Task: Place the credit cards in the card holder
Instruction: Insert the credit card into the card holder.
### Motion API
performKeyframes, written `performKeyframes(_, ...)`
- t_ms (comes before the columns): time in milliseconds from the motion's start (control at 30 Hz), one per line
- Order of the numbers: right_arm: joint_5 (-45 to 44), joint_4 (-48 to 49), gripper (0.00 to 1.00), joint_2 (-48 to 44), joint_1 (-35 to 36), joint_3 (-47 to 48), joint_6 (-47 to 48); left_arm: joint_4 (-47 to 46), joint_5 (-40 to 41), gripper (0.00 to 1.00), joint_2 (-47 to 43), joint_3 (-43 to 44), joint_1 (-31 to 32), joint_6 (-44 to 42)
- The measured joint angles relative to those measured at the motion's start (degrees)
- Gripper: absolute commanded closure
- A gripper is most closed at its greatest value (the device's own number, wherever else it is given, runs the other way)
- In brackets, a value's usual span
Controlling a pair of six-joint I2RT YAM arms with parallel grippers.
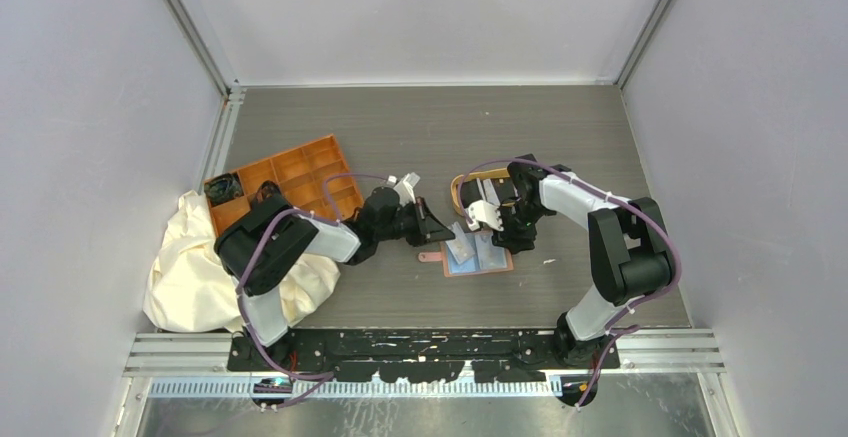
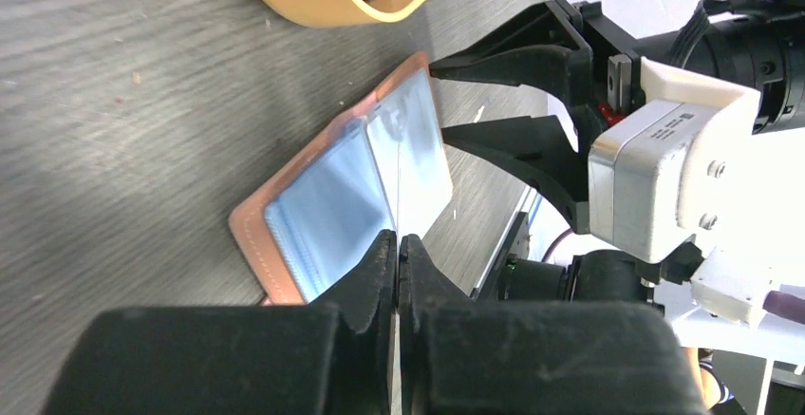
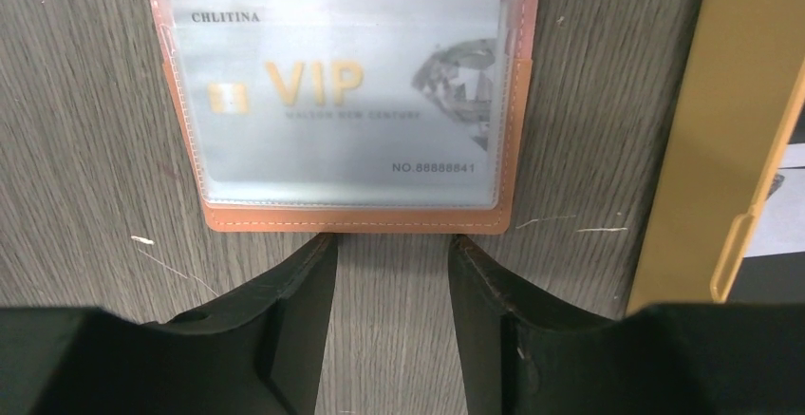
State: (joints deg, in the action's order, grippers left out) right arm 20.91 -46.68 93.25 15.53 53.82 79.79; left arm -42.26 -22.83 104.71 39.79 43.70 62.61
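Note:
The card holder (image 1: 480, 257) lies open on the table, pinkish-brown outside (image 3: 361, 217) with bluish pockets (image 2: 323, 206). A silver credit card (image 3: 332, 102) marked VIP sits inside its clear pocket. My right gripper (image 3: 391, 242) is open, its fingertips just short of the holder's stitched edge, with only bare table between them. In the top view it (image 1: 492, 232) is at the holder's right side. My left gripper (image 2: 399, 241) is shut on a thin pale credit card, seen edge-on along the fold. It (image 1: 440, 232) reaches in from the left.
An oval tan-rimmed tray (image 1: 458, 192) stands right behind the holder (image 2: 304, 2), dark cards partly showing inside; its rim (image 3: 702, 149) is close to my right fingers. An orange compartment tray (image 1: 290, 179) and a crumpled cream cloth (image 1: 195, 272) are at the left.

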Motion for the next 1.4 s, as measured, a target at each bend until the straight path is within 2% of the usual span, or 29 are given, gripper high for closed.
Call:
performKeyframes(167, 0.2, 0.02, 0.47, 0.0, 0.0, 0.0, -0.42, 2.05, -2.05, 1.0, -0.28, 0.2, -1.22, -1.33)
performKeyframes(800, 0.17, 0.22, 0.48, 0.0, 0.0, -0.02, -0.66, -1.42, -6.8, 1.0, 2.91, 1.6, -0.7, 0.48)
performKeyframes(1400, 0.15, 0.28, 0.48, 0.0, 0.02, -0.02, -0.76, 5.84, -5.7, 1.0, 5.57, 5.16, 0.68, -1.05)
